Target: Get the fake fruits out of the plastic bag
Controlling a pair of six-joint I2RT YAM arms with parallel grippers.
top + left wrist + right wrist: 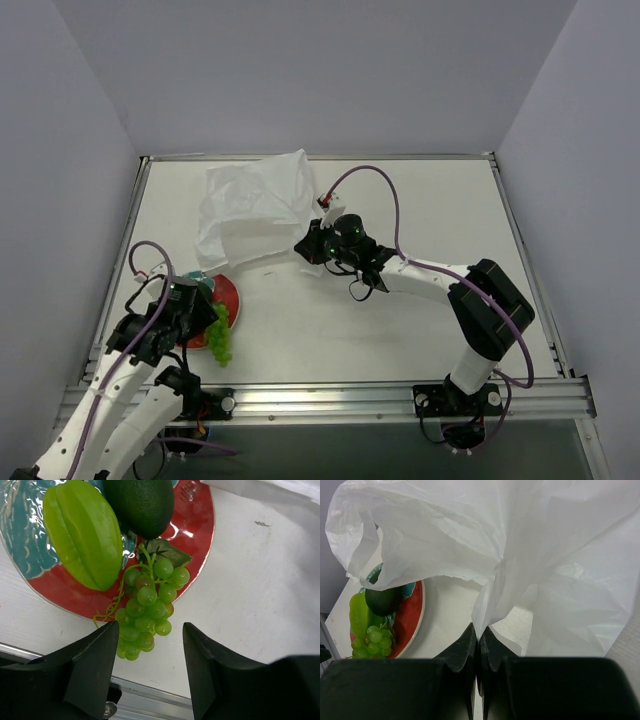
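A red-rimmed plate (195,540) sits at the near left corner of the desk (330,330). It carries the dark green round fruit (142,502) and the yellow-green ridged oval fruit (82,535), which lie side by side and touch. The light green grape bunch (147,607) lies partly on the plate's rim and partly on the desk. The left hand (150,630) hovers just over the lower end of the bunch, its fingers parted to a moderate gap and holding nothing. The plastic bag (255,205) lies crumpled beyond the plate, toward the far side of the desk. The right hand (479,632) is closed tight, pinching a gathered fold of the bag's film, well apart from the fruits
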